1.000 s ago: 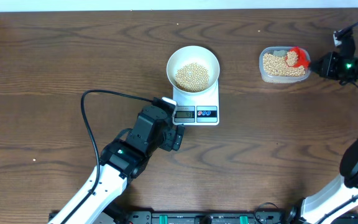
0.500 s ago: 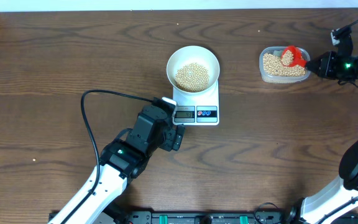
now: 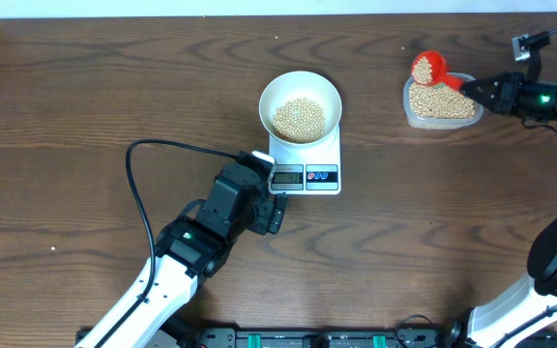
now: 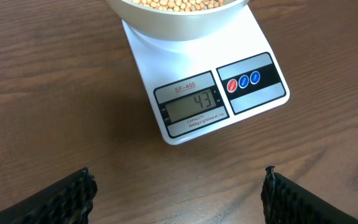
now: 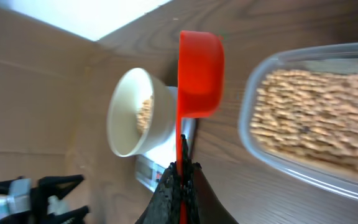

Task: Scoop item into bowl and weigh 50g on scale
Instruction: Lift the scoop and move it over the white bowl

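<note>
Scale (image 4: 194, 102) reading 43 (legible only from left wrist), left gripper (image 4: 178, 182) spread; right gripper (image 5: 179, 182) pinching red scoop (image 5: 201, 68)

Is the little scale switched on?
On. The scale's grey display shows 43, with the bowl of beans resting on top.

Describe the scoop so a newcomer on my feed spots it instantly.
Find the clear plastic tub of tan beans at the table's far right. Above its left rim is the small red plastic scoop, handle pinched in the right hand. Nothing else there is bright red.
</note>
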